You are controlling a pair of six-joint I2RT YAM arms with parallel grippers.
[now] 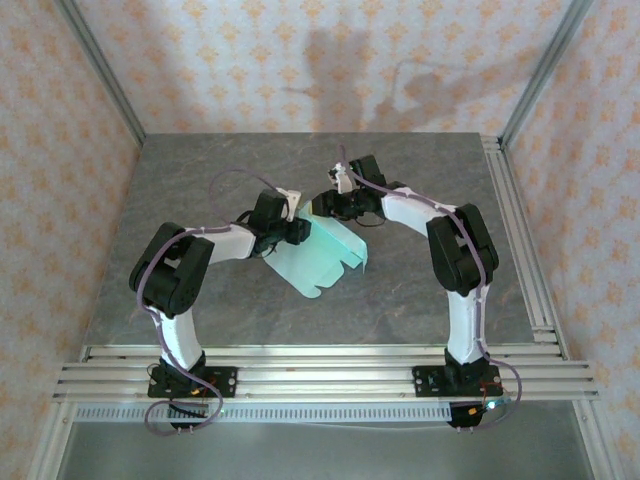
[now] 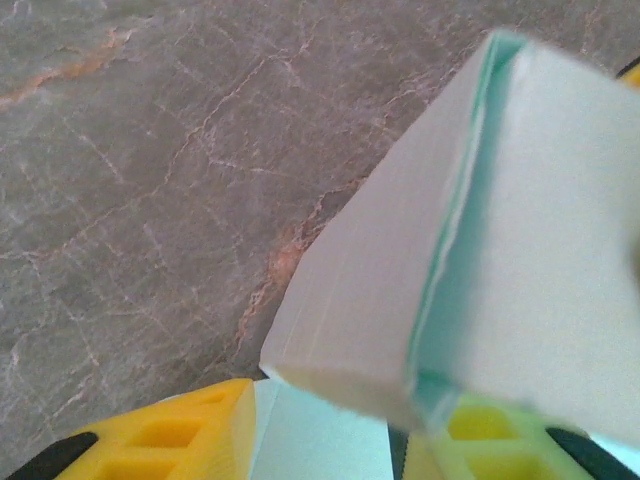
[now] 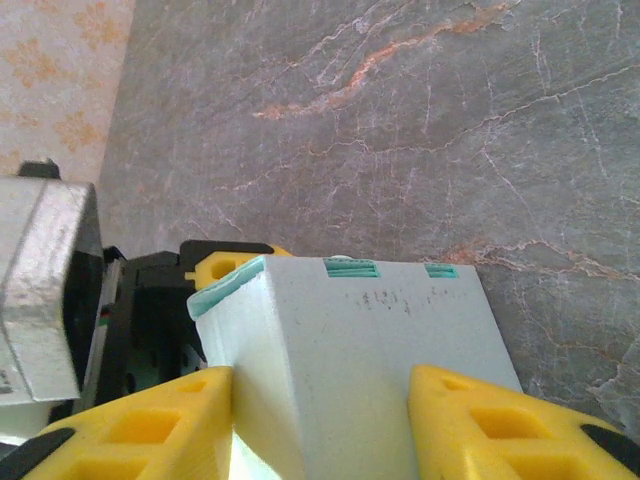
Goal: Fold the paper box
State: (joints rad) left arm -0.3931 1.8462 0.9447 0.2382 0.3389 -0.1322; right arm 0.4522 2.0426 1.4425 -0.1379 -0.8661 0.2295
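Observation:
The paper box is pale mint-green card, partly folded, lying mid-table with a flat rounded flap spreading toward the near side. My right gripper is at its far end. In the right wrist view its yellow fingers press both sides of the folded box body, so my right gripper is shut on it. My left gripper stands at the box's left edge. In the left wrist view the folded card fills the right side, and my left gripper has its jaws apart with a flat card panel across the gap.
The grey marbled table is bordered by aluminium rails at the near edge and along the right side. Wallpapered walls and slanted frame posts close in the back and sides. The left arm's yellow fingertip shows just behind the box.

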